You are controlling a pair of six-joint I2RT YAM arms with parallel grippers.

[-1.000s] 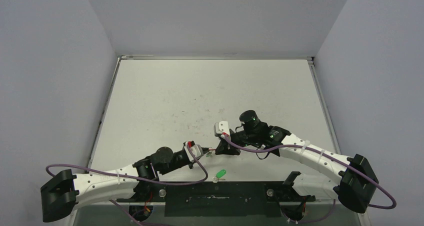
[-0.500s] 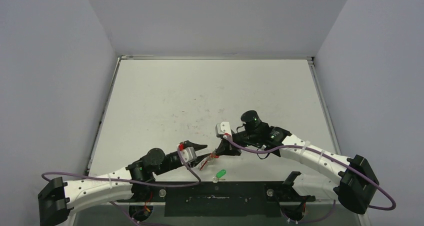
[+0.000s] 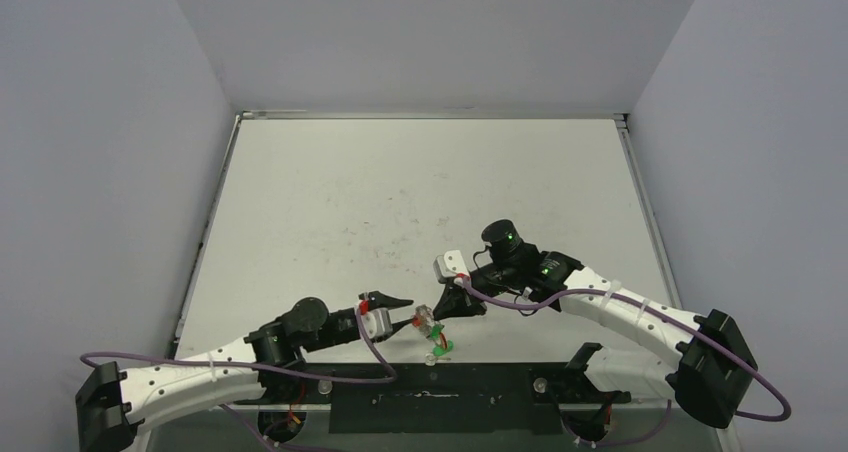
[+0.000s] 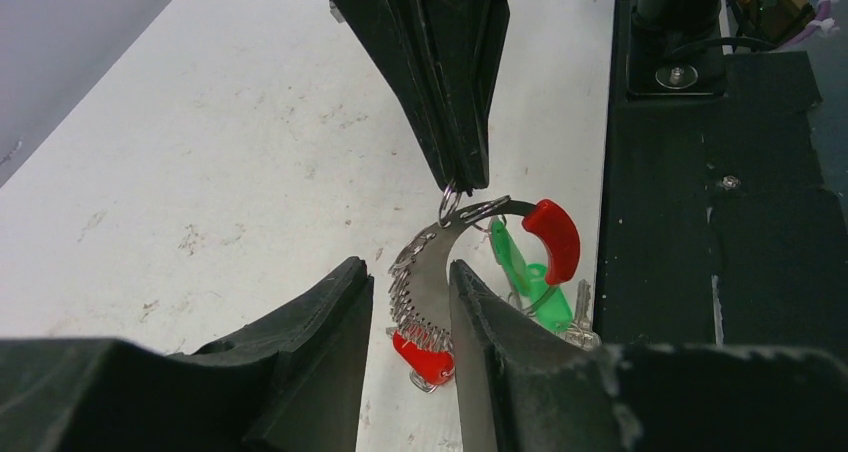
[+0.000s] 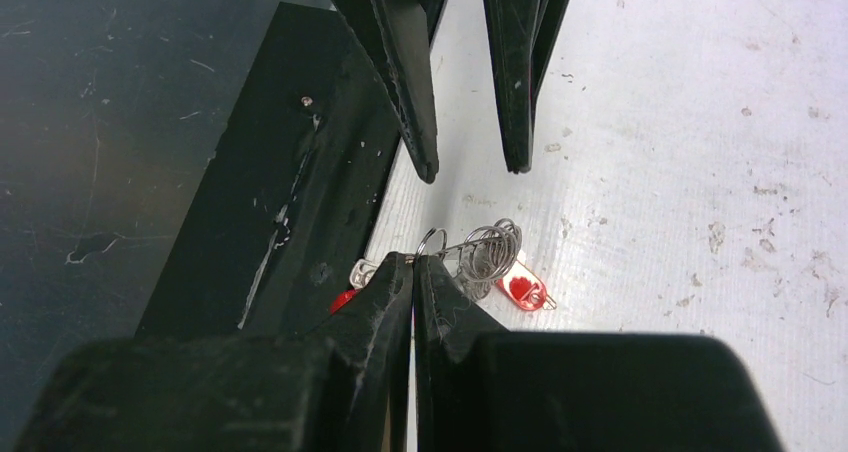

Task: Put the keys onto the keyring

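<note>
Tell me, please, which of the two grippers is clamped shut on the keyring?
The right gripper, whose fingers are pressed together on the silvery end of the keyring. The left gripper is open, fingers apart, gripping nothing.

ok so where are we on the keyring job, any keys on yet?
Done: nothing certain. The two keys hang or lie right beside the keyring; I can't tell whether either is threaded. In hand: the right gripper is shut on a small wire loop at the ring's top, and the left gripper is open at the coil. Left: thread both keys and confirm.
</note>
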